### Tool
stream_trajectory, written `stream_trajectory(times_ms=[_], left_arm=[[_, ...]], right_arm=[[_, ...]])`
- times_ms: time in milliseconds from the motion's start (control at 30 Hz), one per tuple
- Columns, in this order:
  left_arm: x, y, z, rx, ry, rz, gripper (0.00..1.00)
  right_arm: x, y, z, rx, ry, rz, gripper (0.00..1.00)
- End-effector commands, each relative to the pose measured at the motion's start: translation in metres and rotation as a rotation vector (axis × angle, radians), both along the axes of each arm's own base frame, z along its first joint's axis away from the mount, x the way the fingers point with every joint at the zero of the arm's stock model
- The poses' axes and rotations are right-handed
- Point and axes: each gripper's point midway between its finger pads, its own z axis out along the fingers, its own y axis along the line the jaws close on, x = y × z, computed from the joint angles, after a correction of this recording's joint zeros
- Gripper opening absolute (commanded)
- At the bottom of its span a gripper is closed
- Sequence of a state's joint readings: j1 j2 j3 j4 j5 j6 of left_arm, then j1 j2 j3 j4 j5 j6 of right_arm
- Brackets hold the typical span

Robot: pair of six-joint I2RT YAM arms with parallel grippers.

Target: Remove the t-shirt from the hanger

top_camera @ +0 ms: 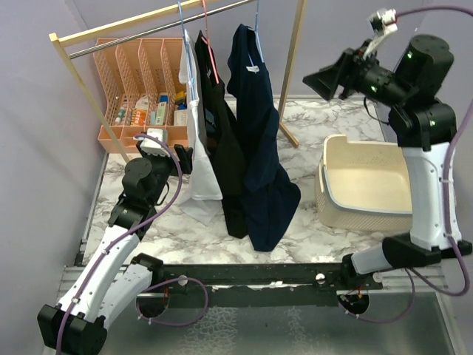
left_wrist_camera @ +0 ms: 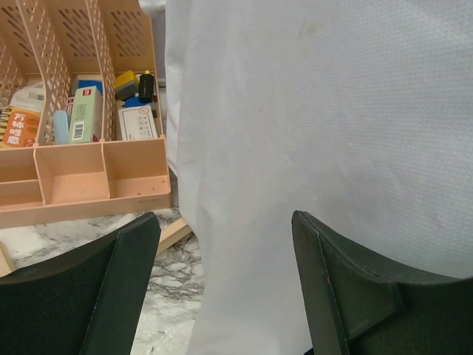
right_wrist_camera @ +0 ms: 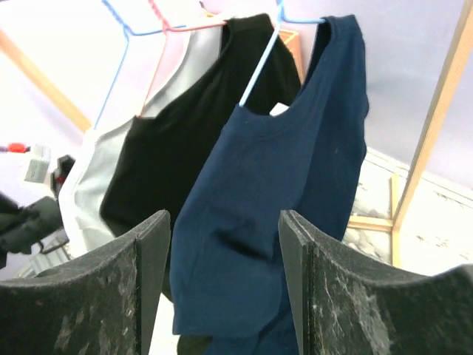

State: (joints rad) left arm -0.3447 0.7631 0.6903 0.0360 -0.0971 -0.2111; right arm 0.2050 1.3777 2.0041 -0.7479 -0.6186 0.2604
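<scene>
Three t-shirts hang touching on one rail (top_camera: 148, 28): white t-shirt (left_wrist_camera: 318, 111), black t-shirt (right_wrist_camera: 185, 155), navy t-shirt (right_wrist_camera: 295, 192). Your left gripper (left_wrist_camera: 223, 229) has wide, empty jaws at the white one. Your right gripper (right_wrist_camera: 222, 222), only part open and empty, faces the navy one. Tugging may drag neighbours or unhook the blue hanger (right_wrist_camera: 259, 66). An orange box (left_wrist_camera: 18, 126) shows Chinese characters, unreadable.
</scene>
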Motion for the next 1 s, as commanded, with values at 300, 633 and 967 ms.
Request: stream_trajectory(times_ms=[300, 633, 967], left_arm=[[0.001, 0.001, 0.011, -0.020, -0.035, 0.010, 0.75], [0.001, 0.000, 0.011, -0.021, -0.033, 0.005, 0.75], [0.002, -0.003, 0.010, -0.024, -0.029, -0.009, 0.75]], right_arm=[[0.080, 0.050, -0.001, -0.118, -0.016, -0.206, 0.62], [0.096, 0.075, -0.008, -0.139, -0.039, -0.235, 0.61], [0.108, 0.095, -0.035, -0.214, -0.016, -0.309, 0.53]])
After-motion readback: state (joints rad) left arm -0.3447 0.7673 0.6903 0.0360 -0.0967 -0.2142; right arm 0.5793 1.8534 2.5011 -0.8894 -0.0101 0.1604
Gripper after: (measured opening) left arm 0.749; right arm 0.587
